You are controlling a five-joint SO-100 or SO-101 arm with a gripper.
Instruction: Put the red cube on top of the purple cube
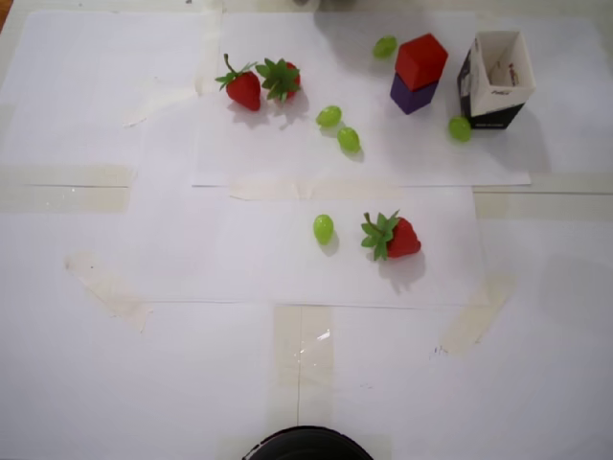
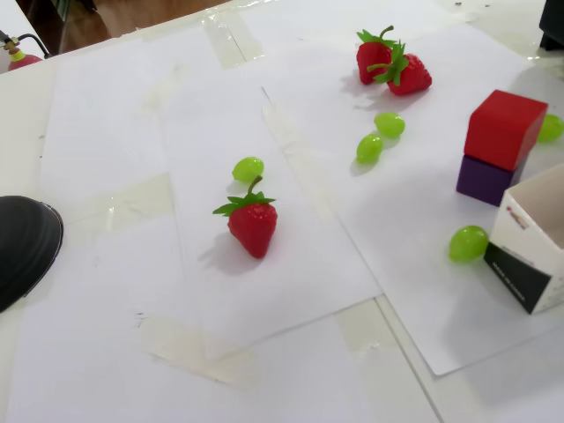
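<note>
Red cube (image 1: 420, 60) found seated on top of purple cube (image 1: 412, 95), slightly offset and twisted. Pincer out of view; state impossible to tell. Judged risk: offset seating, so toppling possible under any knock. Just beside purple cube: open paper box (image 2: 538, 254) and two green grapes (image 1: 460, 128). Farther from purple cube: paired strawberries (image 1: 261, 82), lone strawberry (image 2: 253, 224). Nothing obstructing stack.

We see matt white paper sheets (image 2: 291, 264) joined by glossy clear tape (image 1: 302, 345), shiny translucent green grapes (image 2: 468, 242), and a smooth matt-painted red cube (image 2: 505, 129).
</note>
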